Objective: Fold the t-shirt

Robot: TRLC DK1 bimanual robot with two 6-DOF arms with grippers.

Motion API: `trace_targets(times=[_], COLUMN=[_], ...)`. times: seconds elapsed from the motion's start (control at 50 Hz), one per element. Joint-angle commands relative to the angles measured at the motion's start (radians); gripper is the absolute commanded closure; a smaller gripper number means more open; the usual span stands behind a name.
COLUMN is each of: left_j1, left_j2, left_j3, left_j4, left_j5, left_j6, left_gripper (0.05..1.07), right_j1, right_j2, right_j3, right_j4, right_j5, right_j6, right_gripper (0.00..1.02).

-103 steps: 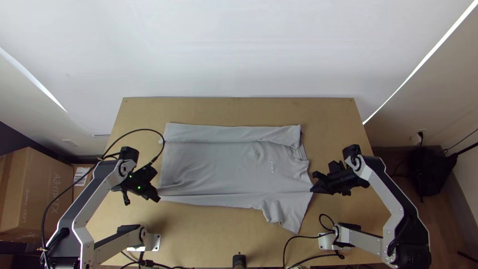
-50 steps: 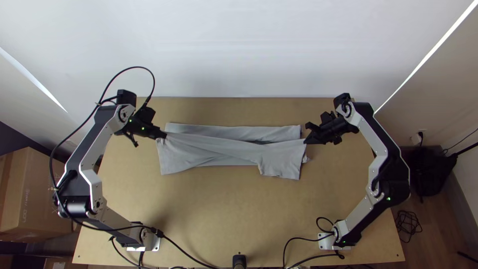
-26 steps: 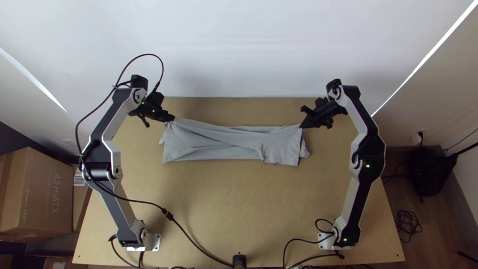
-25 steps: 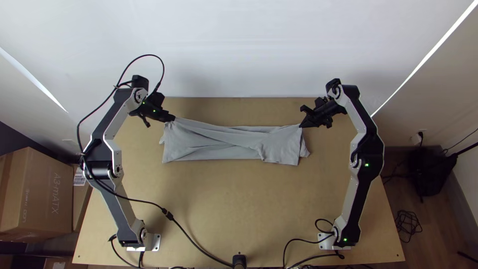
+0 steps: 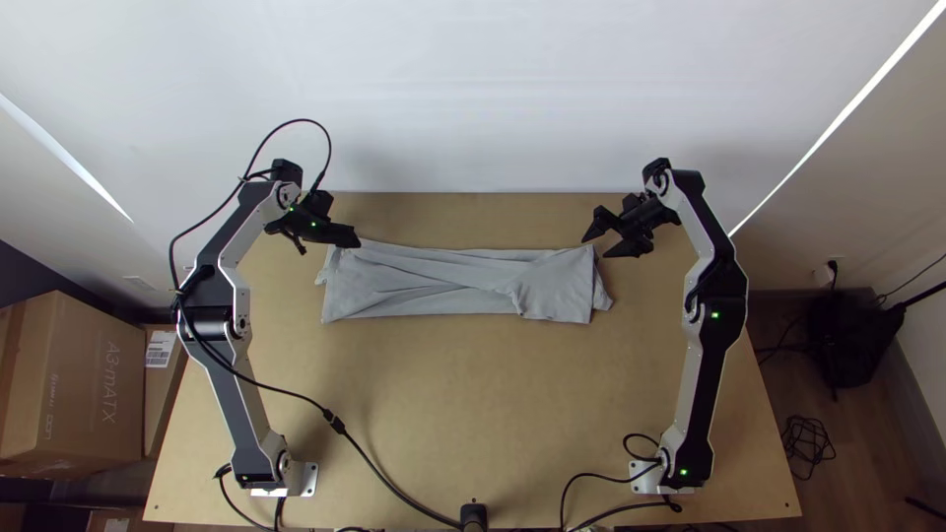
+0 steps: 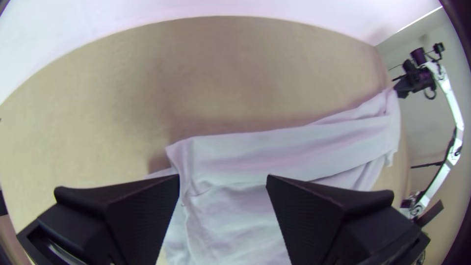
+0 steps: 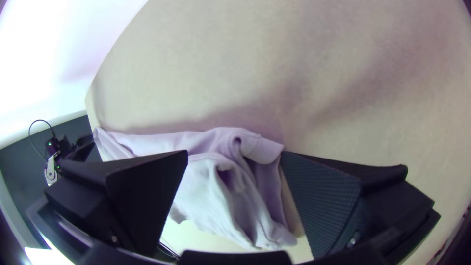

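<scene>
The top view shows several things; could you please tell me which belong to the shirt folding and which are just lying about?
For the job: grey t-shirt, left gripper, right gripper.
Lying about: cardboard box, tangled cable on the floor.

**Surface Colours: Grey on Tan**

Left fingers and right fingers: black. Right inner pads: fine cross-hatched texture. T-shirt, between the two sets of fingers: light grey, uniform across visible faces. Desk, below the fingers: light tan. Wall, beyond the fingers: white. Left arm and right arm, behind their fingers: silver-grey links, black joints, green indicator lamps. Cardboard box, outboard of the left fingers: brown.
</scene>
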Motion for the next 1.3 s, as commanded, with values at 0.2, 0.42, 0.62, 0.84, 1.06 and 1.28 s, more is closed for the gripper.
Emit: trace_targets(times=[0.2,0.42,0.62,0.84,1.06,1.28], left_j1=[0.127,0.216,0.244,0.241,0.167,0.089], left_j2=[-0.09,-0.104,-0.118,-0.112,-0.11,-0.106], left_j3=[-0.11,-0.218,-0.307,-0.351,-0.377,-0.382], left_j4=[-0.004,0.007,0.038,0.07,0.125,0.196], left_j5=[0.168,0.229,0.24,0.248,0.258,0.258], left_j6=[-0.005,0.016,0.053,0.057,-0.002,-0.079], left_gripper=[0.18,0.18,0.18,0.17,0.15,0.12], right_j1=[-0.069,-0.108,-0.102,-0.092,-0.073,-0.05], right_j2=[-0.217,-0.303,-0.357,-0.403,-0.446,-0.501], right_j3=[-0.222,-0.325,-0.394,-0.434,-0.484,-0.539], right_j4=[0.093,0.119,0.134,0.146,0.191,0.24], right_j5=[-0.069,-0.201,-0.214,-0.214,-0.214,-0.214], right_j6=[0.025,0.044,0.047,0.048,0.083,0.119], right_gripper=[0.03,0.03,0.03,0.03,0.03,0.03])
